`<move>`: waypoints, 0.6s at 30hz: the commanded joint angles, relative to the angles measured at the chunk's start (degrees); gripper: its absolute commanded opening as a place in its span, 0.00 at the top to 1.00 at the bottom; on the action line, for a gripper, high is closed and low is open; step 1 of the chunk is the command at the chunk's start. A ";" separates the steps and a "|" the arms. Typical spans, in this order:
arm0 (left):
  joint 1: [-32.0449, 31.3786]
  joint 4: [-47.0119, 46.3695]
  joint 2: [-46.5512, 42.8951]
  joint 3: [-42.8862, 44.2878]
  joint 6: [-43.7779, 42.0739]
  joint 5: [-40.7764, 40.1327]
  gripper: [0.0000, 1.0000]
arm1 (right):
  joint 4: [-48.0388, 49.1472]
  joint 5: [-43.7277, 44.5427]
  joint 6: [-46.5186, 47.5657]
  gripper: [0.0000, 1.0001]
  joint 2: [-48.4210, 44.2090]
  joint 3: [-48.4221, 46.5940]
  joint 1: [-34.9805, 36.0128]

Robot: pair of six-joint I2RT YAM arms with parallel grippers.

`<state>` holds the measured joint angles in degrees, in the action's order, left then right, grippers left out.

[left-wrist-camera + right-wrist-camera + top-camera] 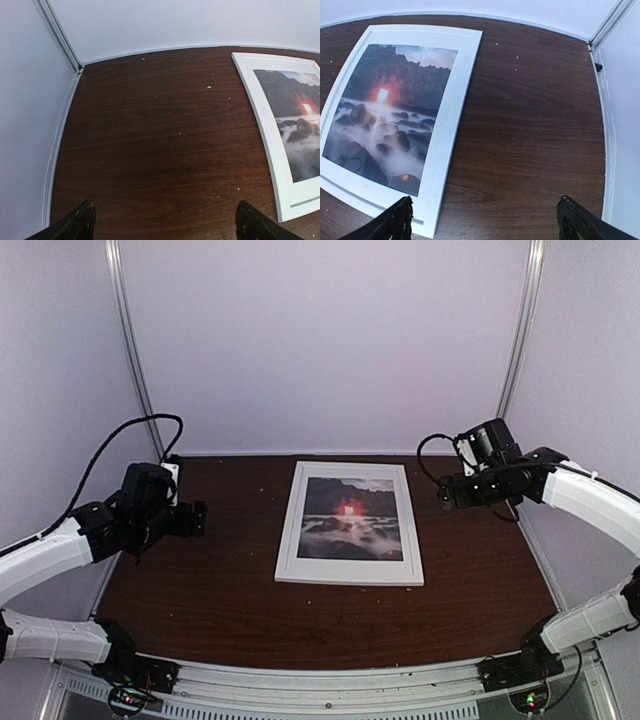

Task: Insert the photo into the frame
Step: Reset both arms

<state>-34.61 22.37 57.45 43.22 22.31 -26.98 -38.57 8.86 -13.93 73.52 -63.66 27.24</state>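
Observation:
The frame [288,532] lies flat in the middle of the dark wooden table [200,585], white border up. The photo [350,520], a dark sunset with a red glow over misty rocks, shows inside that border. My left gripper [196,518] hovers left of the frame, open and holding nothing. In the left wrist view the left gripper [165,220] is over bare wood, with the frame [265,135] and photo [295,125] at the right. My right gripper [447,490] hangs right of the frame, open and holding nothing. The right wrist view shows the right gripper [485,217] beside the frame [445,140] and photo [385,115].
White walls close the table in at the back and both sides, with metal posts [130,350] in the back corners. Black cables [120,440] loop behind the left arm. Small pale crumbs [209,87] dot the wood.

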 commanded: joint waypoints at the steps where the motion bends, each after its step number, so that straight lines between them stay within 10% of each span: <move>1: 1.19 -2.36 -2.53 -2.65 1.93 -4.63 0.02 | 2.74 6.77 2.14 0.00 -5.30 1.96 0.18; 18: 1.30 -3.65 -17.60 -11.60 -0.28 -3.80 0.02 | 10.33 11.80 3.20 0.00 -22.38 15.16 0.04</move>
<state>-33.78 21.23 42.06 33.28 23.27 -29.85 -31.27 17.96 -11.75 54.24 -50.46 27.24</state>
